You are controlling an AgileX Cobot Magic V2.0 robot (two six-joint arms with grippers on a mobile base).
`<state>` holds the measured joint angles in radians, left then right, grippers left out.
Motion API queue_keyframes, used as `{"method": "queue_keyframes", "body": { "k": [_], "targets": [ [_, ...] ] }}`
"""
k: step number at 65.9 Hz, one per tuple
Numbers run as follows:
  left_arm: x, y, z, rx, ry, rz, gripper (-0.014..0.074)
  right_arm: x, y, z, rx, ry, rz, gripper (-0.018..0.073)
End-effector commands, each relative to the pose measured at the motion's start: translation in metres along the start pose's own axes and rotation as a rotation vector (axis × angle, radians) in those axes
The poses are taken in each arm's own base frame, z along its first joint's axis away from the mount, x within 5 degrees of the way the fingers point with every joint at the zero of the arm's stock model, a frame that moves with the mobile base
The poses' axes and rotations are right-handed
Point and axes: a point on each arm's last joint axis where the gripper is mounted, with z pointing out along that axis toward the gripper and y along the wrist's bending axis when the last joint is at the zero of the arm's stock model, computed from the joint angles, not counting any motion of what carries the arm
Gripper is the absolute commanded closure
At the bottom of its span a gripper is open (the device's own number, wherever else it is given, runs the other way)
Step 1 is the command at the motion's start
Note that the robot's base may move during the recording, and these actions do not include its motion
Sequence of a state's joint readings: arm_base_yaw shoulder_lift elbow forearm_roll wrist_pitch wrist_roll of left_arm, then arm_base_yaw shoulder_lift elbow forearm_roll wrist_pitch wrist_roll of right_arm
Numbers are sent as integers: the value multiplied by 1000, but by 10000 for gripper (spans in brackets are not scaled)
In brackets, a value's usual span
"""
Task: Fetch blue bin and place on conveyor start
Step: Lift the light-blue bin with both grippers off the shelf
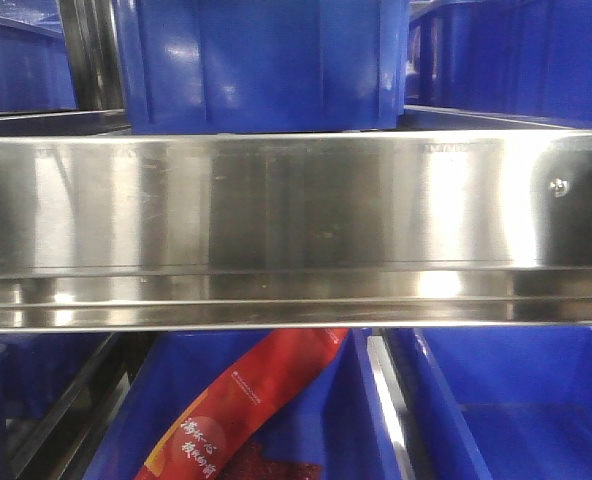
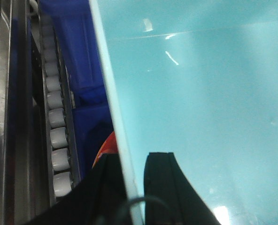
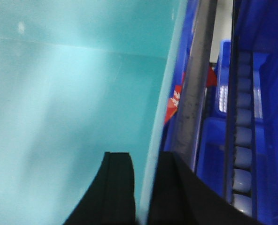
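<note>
The pale turquoise blue bin [image 2: 200, 93] fills most of the left wrist view, and its smooth inside also fills the left of the right wrist view [image 3: 73, 93]. My left gripper [image 2: 132, 164] is shut on the bin's left rim, one black finger inside the wall and one outside. My right gripper [image 3: 146, 164] is shut on the opposite rim in the same way. Neither the bin nor the grippers show in the front view. The conveyor start is out of view.
A shiny stainless-steel shelf rail [image 1: 296, 230] spans the front view close ahead. Dark royal-blue bins stand above [image 1: 266, 60] and below [image 1: 516, 400] it, one holding a red snack packet [image 1: 246, 410]. Roller tracks [image 2: 59, 136] [image 3: 244, 136] run beside the held bin.
</note>
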<state>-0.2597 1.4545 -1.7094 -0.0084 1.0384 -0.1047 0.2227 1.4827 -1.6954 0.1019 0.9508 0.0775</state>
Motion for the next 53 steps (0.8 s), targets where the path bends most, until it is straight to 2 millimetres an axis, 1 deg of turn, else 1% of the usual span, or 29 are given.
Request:
{"method": "queue_keyframes", "body": {
  "k": [1, 53],
  "targets": [
    [-2, 0, -18, -5, -50, 24, 708, -6, -1, -18, 17, -72, -39, 711],
    [-3, 1, -19, -12, -59, 29, 708, -8, -1, -20, 15, -95, -39, 711]
  ]
}}
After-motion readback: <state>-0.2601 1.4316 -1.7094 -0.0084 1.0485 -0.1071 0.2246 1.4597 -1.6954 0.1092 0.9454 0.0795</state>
